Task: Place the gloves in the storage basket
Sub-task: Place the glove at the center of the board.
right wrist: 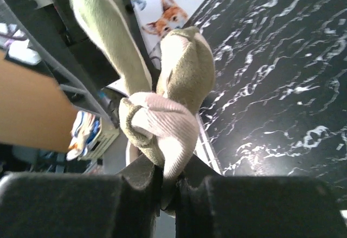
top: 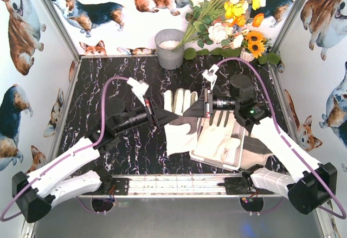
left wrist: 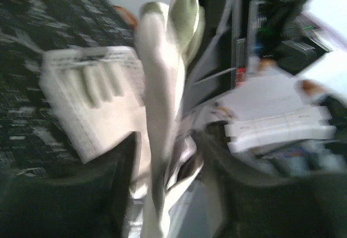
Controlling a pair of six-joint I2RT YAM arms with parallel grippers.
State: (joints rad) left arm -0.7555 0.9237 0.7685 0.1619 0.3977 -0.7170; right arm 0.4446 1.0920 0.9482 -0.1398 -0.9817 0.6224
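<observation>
One cream-white glove (top: 179, 102) hangs between my two grippers above the table's middle, fingers pointing to the back and cuff end drooping toward the front. My left gripper (top: 169, 117) is shut on its left side. The left wrist view is blurred and shows the glove (left wrist: 162, 86) edge-on between the gripper's (left wrist: 165, 156) jaws. My right gripper (top: 199, 109) is shut on its right side. In the right wrist view the glove's (right wrist: 179, 75) folded fingers bunch above the shut gripper (right wrist: 169, 189). The white storage basket (top: 217, 163) lies right of centre with gloves in it, and also shows in the left wrist view (left wrist: 81, 119).
A grey metal bucket (top: 170, 48) stands at the back centre. A bunch of artificial flowers (top: 227, 15) fills the back right corner. Corgi-print walls close in the black marble table (top: 119, 156) on three sides.
</observation>
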